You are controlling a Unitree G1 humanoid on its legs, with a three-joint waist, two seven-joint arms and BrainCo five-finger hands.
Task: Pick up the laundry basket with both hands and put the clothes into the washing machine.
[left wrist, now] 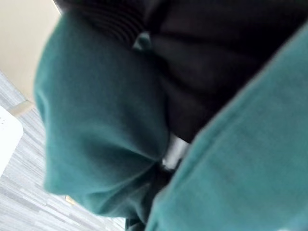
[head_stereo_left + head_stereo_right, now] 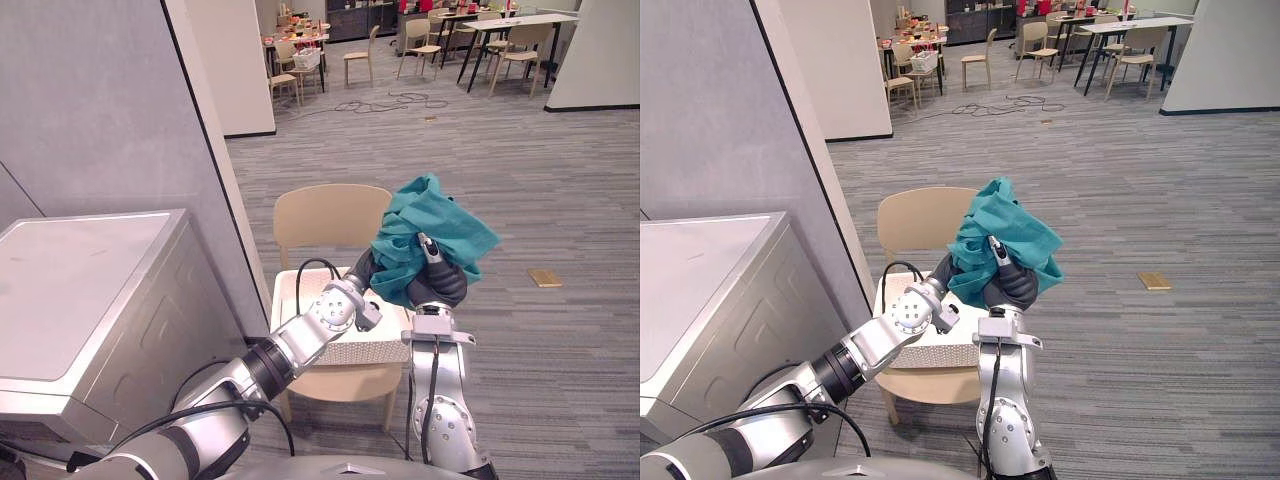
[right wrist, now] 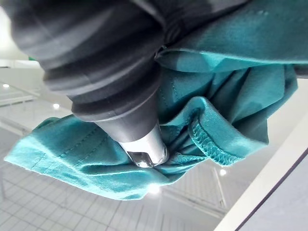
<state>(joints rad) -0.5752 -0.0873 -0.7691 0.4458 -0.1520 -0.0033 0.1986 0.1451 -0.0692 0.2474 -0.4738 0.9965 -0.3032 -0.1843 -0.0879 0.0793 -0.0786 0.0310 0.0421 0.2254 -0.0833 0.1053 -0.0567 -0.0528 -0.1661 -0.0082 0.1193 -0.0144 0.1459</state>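
The right hand [image 2: 438, 280] stands raised on its upright arm, curled into a bunched teal cloth [image 2: 440, 218]. 1 dark-tipped finger [image 2: 428, 248] lies over the folds. In the right wrist view a silver finger [image 3: 144, 147] digs into the gathered hem, so this hand grips the cloth.

The left hand [image 2: 362, 270] reaches in from the lower left and meets the same cloth from the other side, just beside the right hand. Its fingers are closing on the folds. The left wrist view shows teal folds [image 1: 101, 130] pressed close against dark covers.

The cloth is held up in the air, above the right half of the basket [image 2: 370, 350] and not in it. The basket is white with a woven front wall, and it sits on the seat of a beige chair [image 2: 330, 212]. The part of its inside near its left wall shows as white. The cloth and arms hide the other parts, so what lies there cannot be told.

The grey washer [image 2: 90, 290] stands left of the chair, with its flat top and 1 side showing. A grey partition [image 2: 100, 100] rises behind it. On the carpet, right of the chair, lies 1 small tan slab [image 2: 545, 277]. Tables [image 2: 510, 25] and chairs stand far back.
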